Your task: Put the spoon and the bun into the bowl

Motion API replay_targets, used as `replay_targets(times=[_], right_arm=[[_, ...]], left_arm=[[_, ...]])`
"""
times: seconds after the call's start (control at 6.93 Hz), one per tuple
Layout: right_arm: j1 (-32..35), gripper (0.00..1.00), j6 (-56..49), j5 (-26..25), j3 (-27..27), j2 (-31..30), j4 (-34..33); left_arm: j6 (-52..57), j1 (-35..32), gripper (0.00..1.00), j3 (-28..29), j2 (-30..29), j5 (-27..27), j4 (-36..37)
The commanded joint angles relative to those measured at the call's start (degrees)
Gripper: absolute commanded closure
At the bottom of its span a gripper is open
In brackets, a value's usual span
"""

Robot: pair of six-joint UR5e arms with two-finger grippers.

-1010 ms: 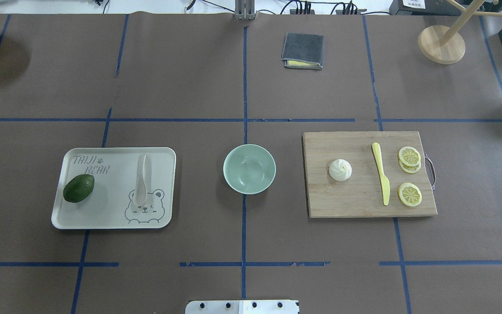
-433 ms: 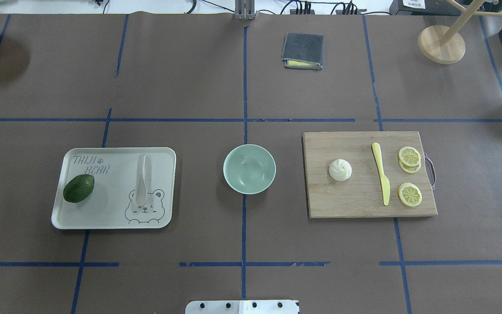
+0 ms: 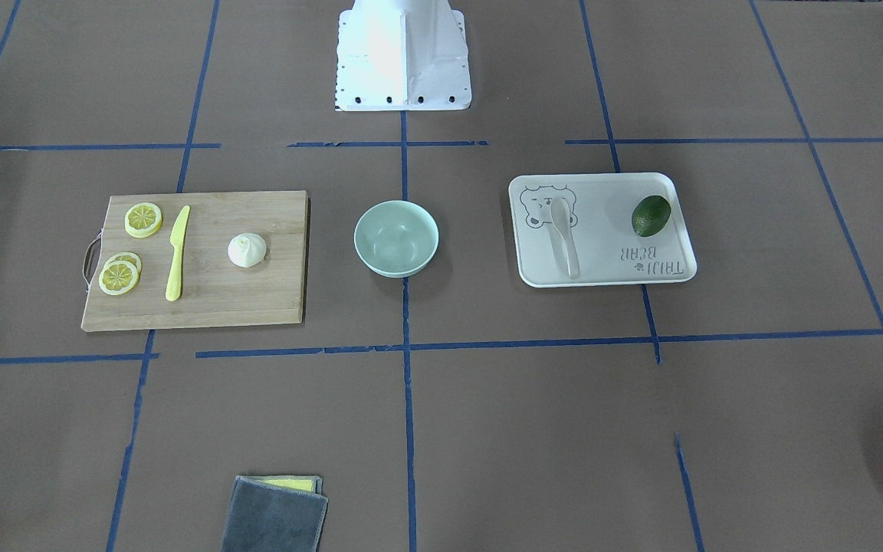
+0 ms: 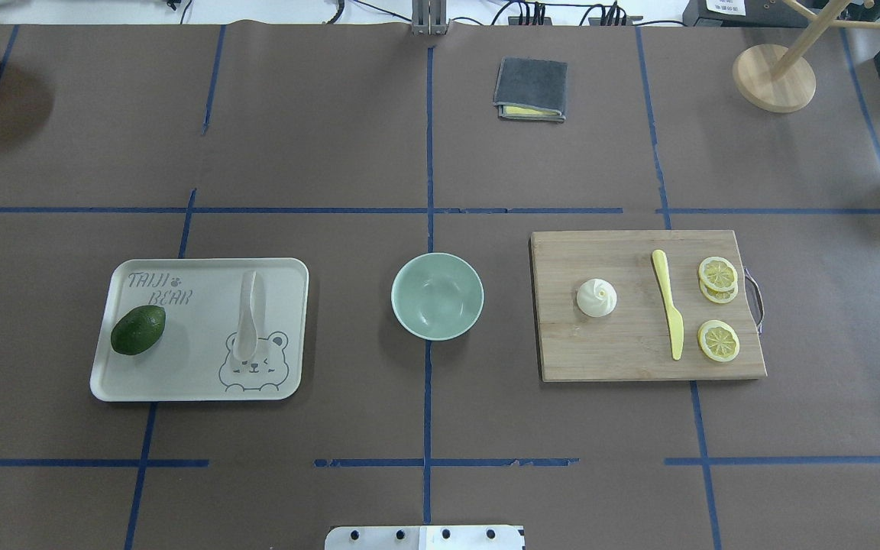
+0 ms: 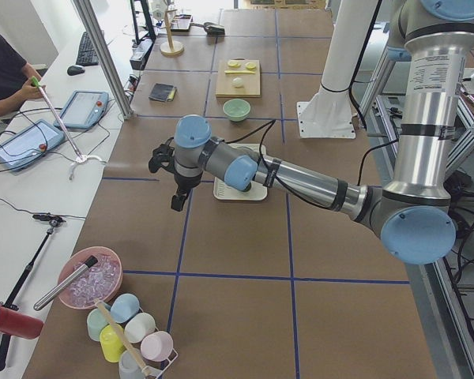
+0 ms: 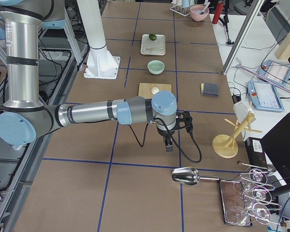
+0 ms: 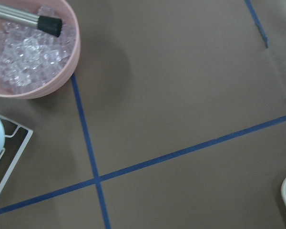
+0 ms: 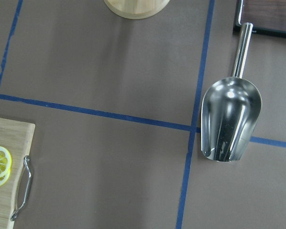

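**Two pickups ahead**

On the desk (image 4: 333, 153), the left hand (image 5: 175, 201) and right hand (image 6: 168, 145) hang far out from the bowl (image 4: 438, 305). Each is spread wide open. Right of the bowl, the board (image 4: 623, 351) carries the bun (image 4: 596, 298). Left of it, the tray (image 4: 180, 344) holds the spoon (image 4: 247, 317). The soft bun may squash or roll under a pinch, and the flat spoon may skid on the slick tray.

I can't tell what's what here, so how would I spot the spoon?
Find the white bear-print tray, left of the green bowl in the overhead view. The spoon lies on its right half, scoop over the bear print. It is pale and slender, unlike the round dark avocado at the other end.
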Motion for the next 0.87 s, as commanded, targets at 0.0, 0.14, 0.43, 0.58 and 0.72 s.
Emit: replay_targets(times=[0.0,0.14,0.43,0.58,0.72], right_arm=[[-3.0,0.00,0.1,0.9,1.1,1.1,0.2],[-4.4,0.00,0.1,0.6,1.9,1.2,0.2],[-7.8,0.00,16.0,0.5,4.7,2.6,0.4],[-11.4,0.00,26.0,0.4,7.5,4.0,0.4],[-14.0,0.00,31.3,0.4,8.5,5.9,0.4]], left_arm=[[-21.1,11.0,0.00,-7.4,-0.9,2.5,-2.0],[-29.5,16.6,0.02,-6.6,-0.8,8.5,-8.2],[-41.5,26.3,0.04,-4.8,-3.6,17.8,-11.5],[-45.5,30.2,0.06,-4.4,-5.3,20.0,-11.5],[-48.6,33.5,0.07,-3.1,-6.8,23.9,-11.4]])
